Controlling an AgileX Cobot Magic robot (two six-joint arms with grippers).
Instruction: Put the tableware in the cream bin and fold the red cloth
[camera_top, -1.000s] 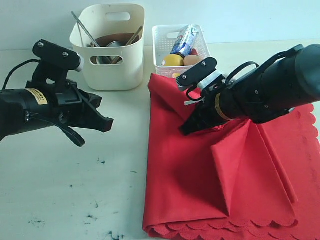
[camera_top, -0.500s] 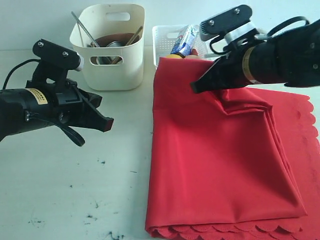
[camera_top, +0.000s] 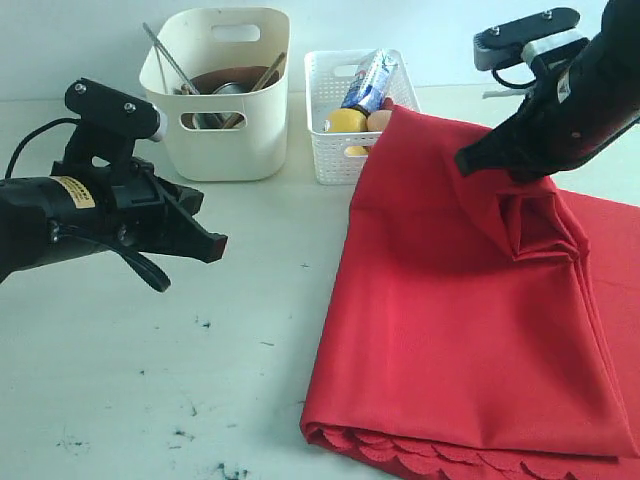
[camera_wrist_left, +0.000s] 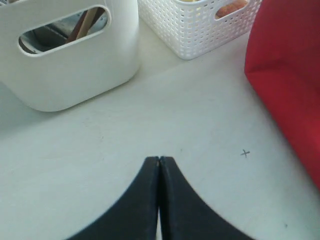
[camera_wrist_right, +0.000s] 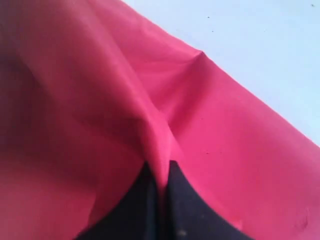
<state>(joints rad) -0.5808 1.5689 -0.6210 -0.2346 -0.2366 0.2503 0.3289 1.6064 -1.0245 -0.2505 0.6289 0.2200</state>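
Observation:
The red cloth (camera_top: 450, 320) lies folded over on the right half of the table, its scalloped edge at the front. My right gripper (camera_top: 470, 162) is shut on a pinched ridge of the red cloth (camera_wrist_right: 160, 150), holding it lifted near the back right. The cream bin (camera_top: 218, 95) stands at the back left with tableware inside: a brown plate (camera_top: 222, 78), a steel cup (camera_top: 230, 90) and long utensils (camera_top: 165, 55) sticking out. My left gripper (camera_top: 212, 245) hovers shut and empty over bare table (camera_wrist_left: 159, 161), in front of the cream bin (camera_wrist_left: 65, 60).
A white perforated basket (camera_top: 335, 140) with a lemon (camera_top: 346, 120), an egg and a milk carton (camera_top: 368, 80) stands right of the bin, touching the cloth's raised edge. The basket (camera_wrist_left: 200, 25) also shows in the left wrist view. Dark marks dot the table's front left.
My right gripper has pulled the pinched cloth from the middle toward the back right, dragging the cloth's left edge rightward and flattening the fold. The left arm has not moved.

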